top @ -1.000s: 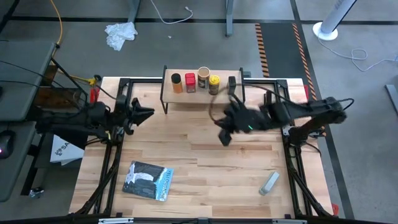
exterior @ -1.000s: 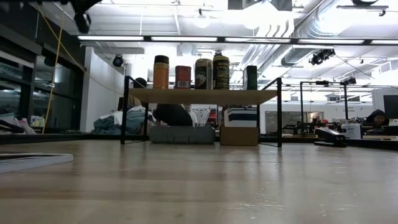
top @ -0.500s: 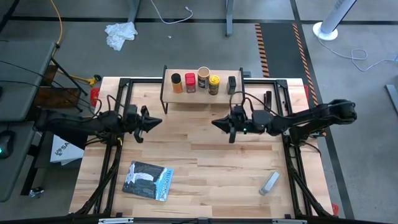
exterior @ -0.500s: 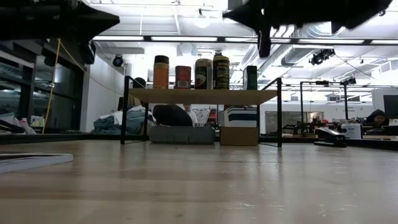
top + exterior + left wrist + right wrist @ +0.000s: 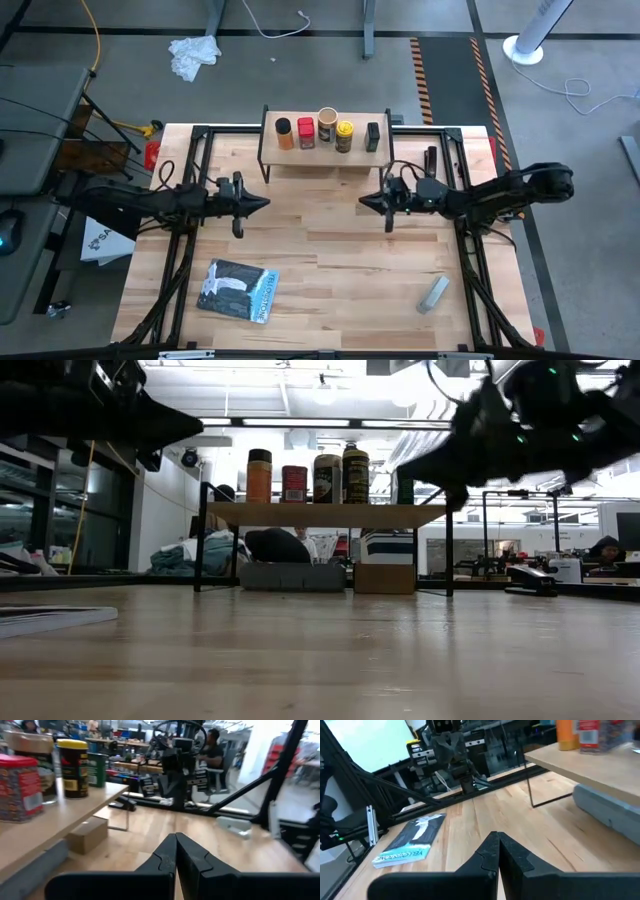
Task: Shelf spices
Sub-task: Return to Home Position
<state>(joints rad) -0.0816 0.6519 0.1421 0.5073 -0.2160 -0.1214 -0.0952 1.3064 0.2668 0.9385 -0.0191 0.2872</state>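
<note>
Wooden table (image 5: 330,260), shelf (image 5: 320,158) carrying five spices (image 5: 327,124); left gripper (image 5: 265,203) and right gripper (image 5: 362,201) both closed, empty, mid-table

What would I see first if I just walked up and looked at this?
Five spice containers stand in a row on the little wooden shelf at the back of the table. In front of it, the left hand and the right hand point at each other above the wood, both shut and empty.

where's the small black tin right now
In the high view, the small black tin stands at the right end of the shelf, at the table's far edge, just right of the yellow jar.
</note>
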